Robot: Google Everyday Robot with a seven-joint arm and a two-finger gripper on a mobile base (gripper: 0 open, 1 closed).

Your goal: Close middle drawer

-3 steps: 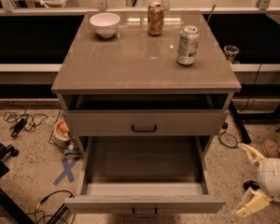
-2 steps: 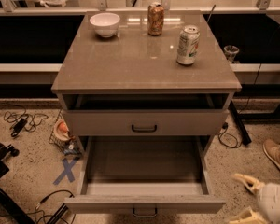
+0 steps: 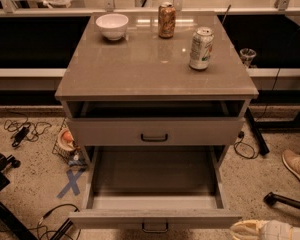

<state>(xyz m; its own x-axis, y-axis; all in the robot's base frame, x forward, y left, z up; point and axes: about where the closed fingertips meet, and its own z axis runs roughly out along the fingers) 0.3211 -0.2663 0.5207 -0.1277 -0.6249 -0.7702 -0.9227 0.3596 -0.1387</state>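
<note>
The middle drawer (image 3: 155,218) is pulled far out toward me. Its pale-grey front with a small dark bar handle (image 3: 155,227) is at the bottom of the camera view, and its deep dark-grey box (image 3: 152,171) is empty. The drawer of the tier above (image 3: 154,132) stands slightly out under the cabinet top. My gripper (image 3: 251,230) is pale and sits low at the bottom right edge, just right of the middle drawer's front corner and partly cut off by the frame.
On the cabinet top (image 3: 140,69) stand a white bowl (image 3: 112,25), a brown can (image 3: 166,20) and a green-white can (image 3: 201,48). A person's shoe (image 3: 296,165) is on the floor at right. Cables (image 3: 25,131), a wire basket (image 3: 66,143) and chair legs (image 3: 5,204) are at left.
My gripper has dropped from beside the drawer's right side to the bottom edge of the view and shifted left toward the drawer front. The drawers have not moved.
</note>
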